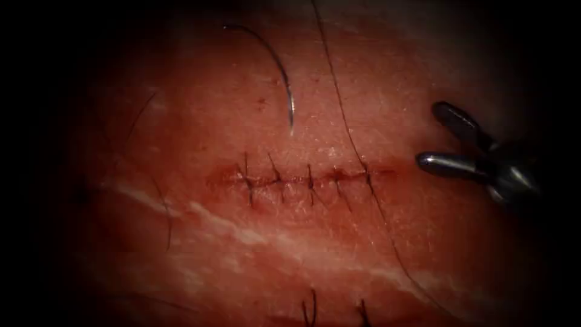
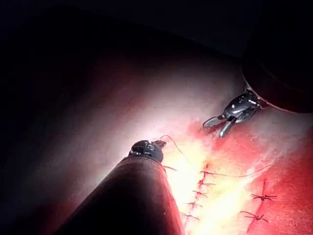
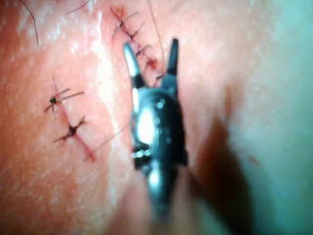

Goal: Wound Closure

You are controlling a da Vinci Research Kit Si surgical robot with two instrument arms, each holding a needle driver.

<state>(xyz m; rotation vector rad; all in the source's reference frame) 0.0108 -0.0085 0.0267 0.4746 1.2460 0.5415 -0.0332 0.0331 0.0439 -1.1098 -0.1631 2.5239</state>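
The tissue (image 1: 242, 242) carries a horizontal cut (image 1: 302, 178) closed by several dark stitches. The curved needle (image 1: 275, 60) hangs clear of the tissue above the cut, carried by my left tool and not in the tissue. A long thread (image 1: 348, 130) runs from the top down across the cut's right end. My right tool (image 1: 433, 136) hovers past the right end of the cut, jaws open and empty; it also appears in the left wrist view (image 2: 215, 128) and in its own view (image 3: 150, 47) over the stitch line (image 3: 132, 34). My left tool (image 2: 155, 144) sits beside the stitches (image 2: 200, 191), a thread close by.
A second sutured line shows at the lower edge (image 1: 311, 309) and in the wrist views (image 2: 259, 205) (image 3: 68, 127). A loose thread end (image 1: 163, 206) curls on the tissue left of the cut.
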